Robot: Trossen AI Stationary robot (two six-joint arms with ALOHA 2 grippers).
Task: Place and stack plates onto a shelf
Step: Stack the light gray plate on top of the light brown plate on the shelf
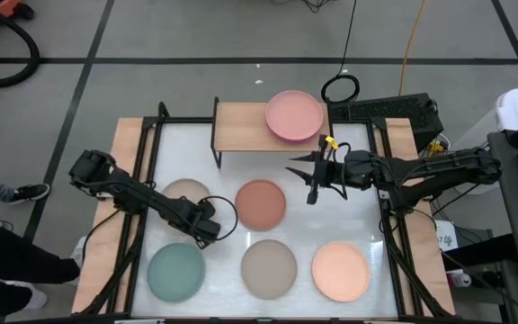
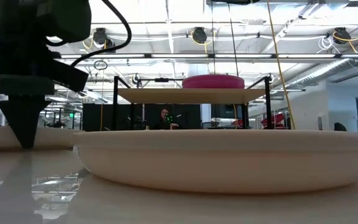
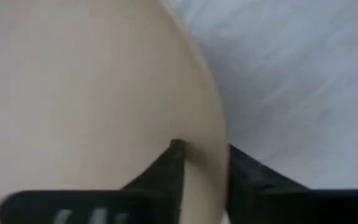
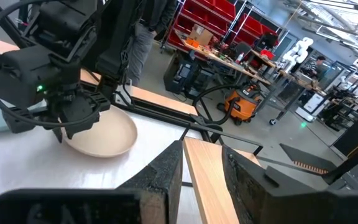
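Note:
My left gripper is down at the near-right rim of the beige plate, shut on it; the low view shows it pointing straight down. That plate lies flat on the table. My right gripper hovers just in front of the shelf, fingers a little open and holding nothing. A pink plate lies on the shelf's right half, seen from the side in the low view. Terracotta, teal, taupe and peach plates rest flat on the table. My left gripper has the beige plate's rim between its fingers, one finger inside the dish and the other outside the edge. It comes from above, pointing down. The plate lies flat on the table.
The shelf's left half is bare board. The table's wooden side rails and black frame bars flank the white top. A cable loop lies behind the shelf. A person's shoe and leg show at the left.

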